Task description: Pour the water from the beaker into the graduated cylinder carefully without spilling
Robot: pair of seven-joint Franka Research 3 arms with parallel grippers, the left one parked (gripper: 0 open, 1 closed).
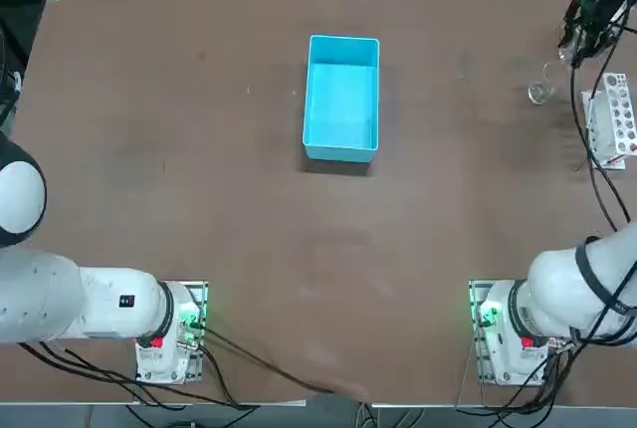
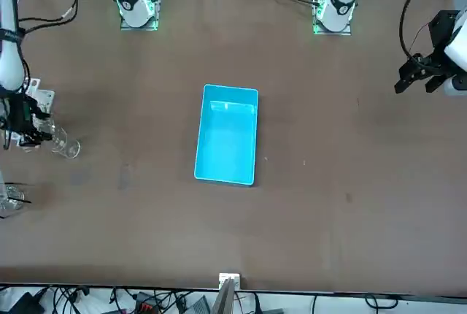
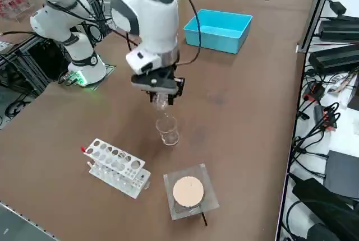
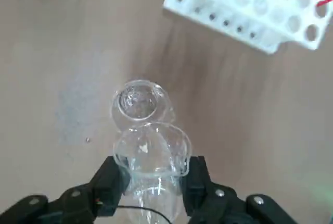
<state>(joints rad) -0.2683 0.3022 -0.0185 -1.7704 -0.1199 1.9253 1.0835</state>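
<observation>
Right wrist view: the two black fingers of the right gripper [image 4: 155,185] pinch the beaker [image 4: 153,153], a tiny clear glass vessel with a round rim. Its lower part blurs into reflections between the fingers, and how far it tilts is hard to judge. Just beside it shows the graduated cylinder [image 3: 168,131], a wider clear glass vessel standing on the brown worktop [image 3: 112,123], near the far right corner. Whether the two rims touch, I cannot tell; nor can the water be told from the glass. Nearer the right edge stands a white plastic rack with round holes [image 3: 116,167], partly hidden by black cables in the top view. A pale round disc on a square grey plate [image 3: 188,191] lies near that same corner, out of the top view's sight. Toward the far edge, around its middle, sits an open rectangular blue box [image 1: 341,100].
</observation>
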